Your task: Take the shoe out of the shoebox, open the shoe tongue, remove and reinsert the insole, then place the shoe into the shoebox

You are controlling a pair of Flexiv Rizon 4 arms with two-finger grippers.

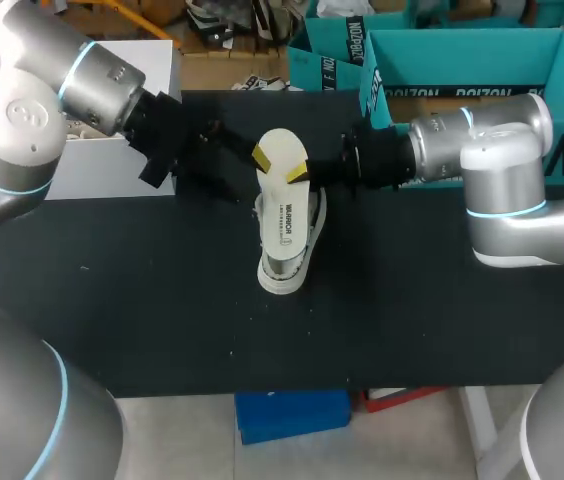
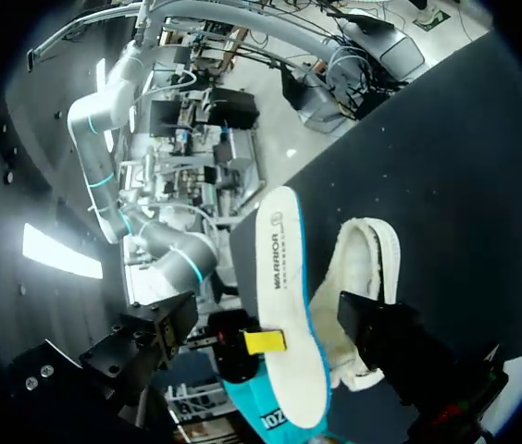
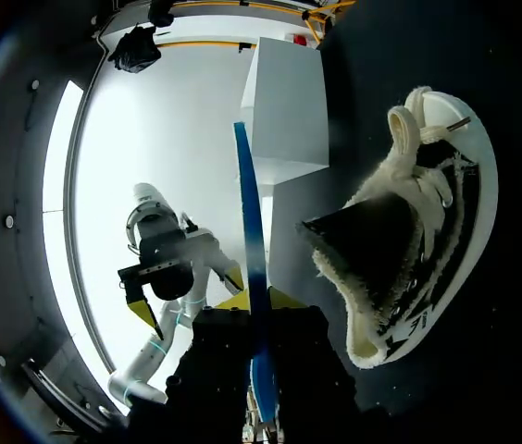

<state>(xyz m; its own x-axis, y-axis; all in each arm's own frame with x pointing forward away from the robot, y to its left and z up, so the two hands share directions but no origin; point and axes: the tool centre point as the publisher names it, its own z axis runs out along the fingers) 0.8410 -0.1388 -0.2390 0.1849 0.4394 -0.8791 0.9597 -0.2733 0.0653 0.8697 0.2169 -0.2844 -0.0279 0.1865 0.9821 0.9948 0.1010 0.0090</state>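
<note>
The white fleece-lined shoe point(image 1: 288, 250) point(image 2: 370, 248) point(image 3: 428, 199) lies on the black table point(image 1: 162, 300), its opening facing up. Above its far end the cream insole point(image 1: 282, 148) point(image 2: 284, 277), blue along its edge point(image 3: 247, 213), is held up in the air. My right gripper point(image 1: 282, 166) point(image 3: 255, 298) comes in from the right and is shut on the insole, one yellow tip on each face. My left gripper point(image 1: 224, 150) hangs just left of the insole, open and holding nothing; one of its black fingers point(image 2: 381, 333) shows beside the shoe.
The teal shoebox point(image 1: 562, 70) stands open at the back right, behind my right arm. A white box point(image 1: 102, 160) point(image 3: 284, 111) sits at the back left under my left arm.
</note>
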